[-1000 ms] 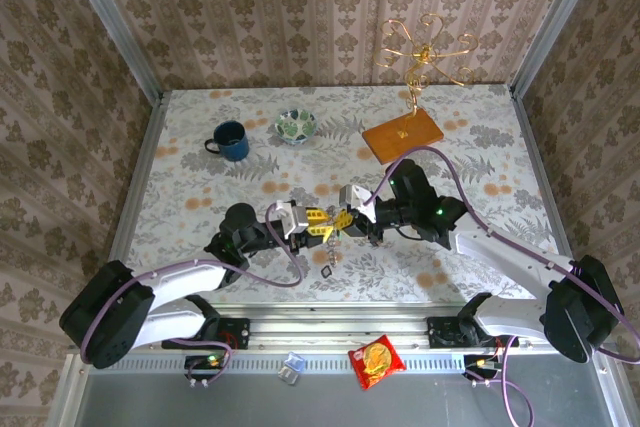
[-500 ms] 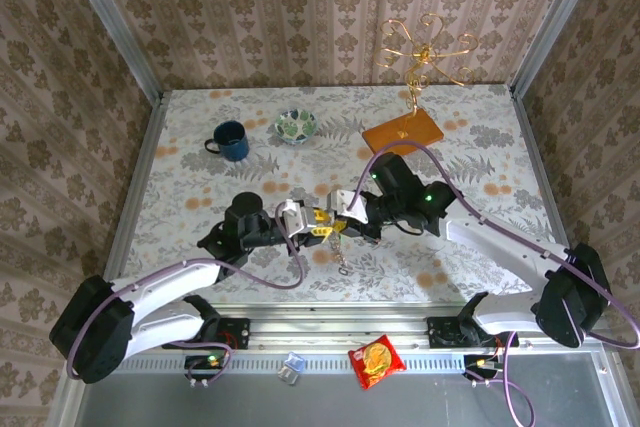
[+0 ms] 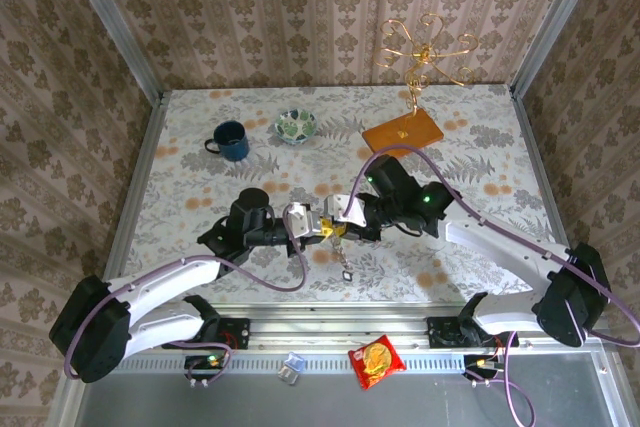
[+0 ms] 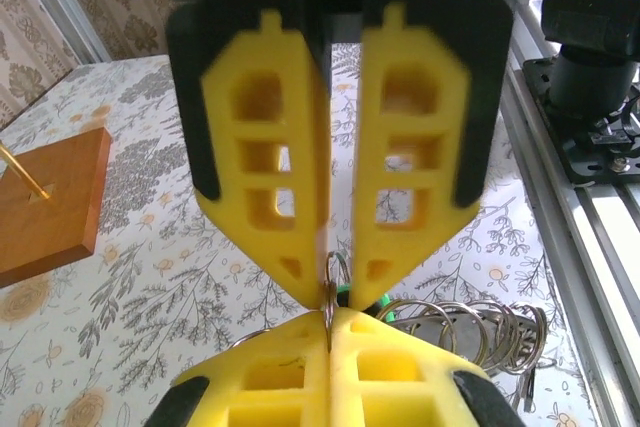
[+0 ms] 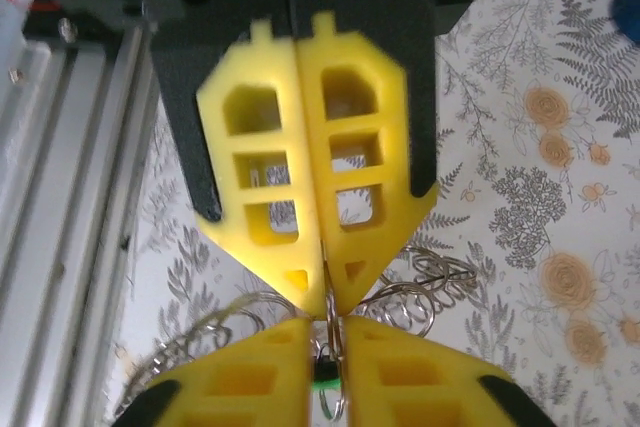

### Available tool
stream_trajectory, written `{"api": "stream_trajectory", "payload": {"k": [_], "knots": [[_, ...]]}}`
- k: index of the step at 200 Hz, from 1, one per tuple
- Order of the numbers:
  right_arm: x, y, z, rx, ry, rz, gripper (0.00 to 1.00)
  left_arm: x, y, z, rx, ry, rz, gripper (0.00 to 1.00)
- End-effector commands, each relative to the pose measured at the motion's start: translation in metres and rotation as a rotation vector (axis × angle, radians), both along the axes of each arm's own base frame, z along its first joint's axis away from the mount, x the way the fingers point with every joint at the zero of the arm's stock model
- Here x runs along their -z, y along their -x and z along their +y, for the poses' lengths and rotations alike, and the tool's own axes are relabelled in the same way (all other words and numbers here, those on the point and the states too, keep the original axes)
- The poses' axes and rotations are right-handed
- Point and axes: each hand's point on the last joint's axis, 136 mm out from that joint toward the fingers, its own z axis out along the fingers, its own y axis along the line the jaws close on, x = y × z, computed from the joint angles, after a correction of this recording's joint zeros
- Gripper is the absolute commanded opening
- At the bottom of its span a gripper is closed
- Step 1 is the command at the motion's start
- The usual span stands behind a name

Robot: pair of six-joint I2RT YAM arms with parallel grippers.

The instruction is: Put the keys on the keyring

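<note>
My two grippers meet tip to tip above the middle of the table. The left gripper (image 3: 316, 225) (image 4: 330, 322) is shut on the thin steel keyring (image 4: 337, 275) (image 5: 330, 342), which stands on edge between its yellow pads. Facing it, the right gripper (image 3: 339, 226) (image 5: 325, 332) has its jaws a narrow gap apart, and the same ring runs through that gap. The key's green head (image 4: 347, 295) (image 5: 322, 384) sits right behind the ring, partly hidden by the pads. A short chain hangs down towards the table (image 3: 345, 272).
A bunch of steel rings (image 4: 470, 332) (image 5: 440, 287) hangs above the patterned table under the grippers. A blue mug (image 3: 231, 139), a small bowl (image 3: 296, 126) and a wooden base with a gold wire stand (image 3: 402, 134) sit at the back. A snack packet (image 3: 375, 360) lies on the front rail.
The left gripper's jaws have closed onto the keyring. The right gripper's jaws, shut before, have parted a little. Both grippers turned slightly.
</note>
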Motion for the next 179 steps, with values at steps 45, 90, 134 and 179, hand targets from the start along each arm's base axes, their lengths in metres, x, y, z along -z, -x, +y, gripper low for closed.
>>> {"api": "stream_trajectory", "payload": {"k": [45, 90, 134, 179], "knots": [[-0.017, -0.005, 0.002, 0.064, -0.280, 0.091, 0.30, -0.029, 0.002, 0.001, -0.017, 0.214, -0.025, 0.00], [-0.006, -0.003, 0.002, 0.057, -0.287, 0.123, 0.29, -0.028, 0.002, 0.002, -0.018, 0.247, -0.015, 0.00], [-0.007, -0.005, 0.008, 0.041, -0.299, 0.129, 0.17, -0.031, 0.001, 0.002, -0.017, 0.278, -0.007, 0.00], [-0.015, -0.004, 0.007, 0.014, -0.273, 0.114, 0.00, -0.025, -0.006, 0.005, -0.062, 0.251, 0.000, 0.17]]}}
